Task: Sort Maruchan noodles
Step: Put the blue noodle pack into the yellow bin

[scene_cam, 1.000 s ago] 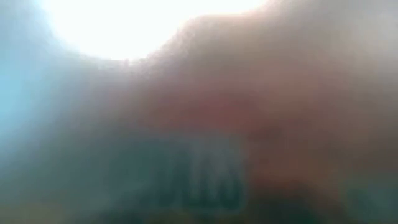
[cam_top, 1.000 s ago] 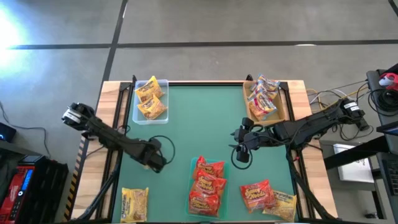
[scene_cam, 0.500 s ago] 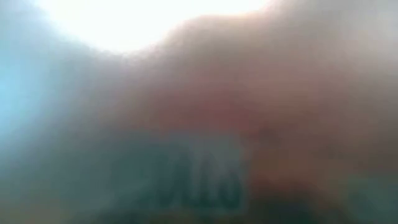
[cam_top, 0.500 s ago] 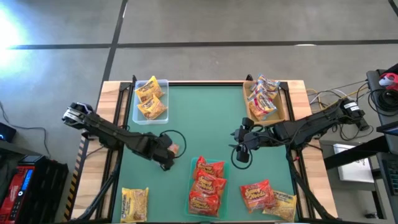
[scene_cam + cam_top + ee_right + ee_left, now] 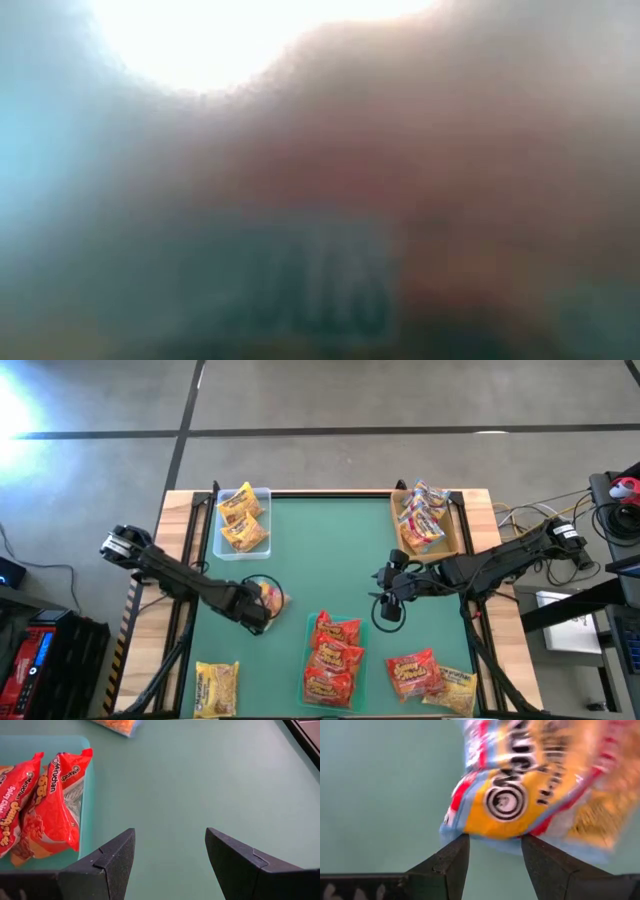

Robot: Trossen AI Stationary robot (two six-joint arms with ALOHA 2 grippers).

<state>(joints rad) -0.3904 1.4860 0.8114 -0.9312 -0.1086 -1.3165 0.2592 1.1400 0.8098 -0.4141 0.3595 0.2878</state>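
The left gripper point(image 5: 492, 851) has its jaws part open at the edge of an orange-yellow noodle packet point(image 5: 535, 785), left of the counter's point(image 5: 320, 550) middle. Half a second ago it reached nearer the red packets point(image 5: 333, 660). The right gripper point(image 5: 170, 855) hangs right of centre, jaws apart and empty, unmoved.
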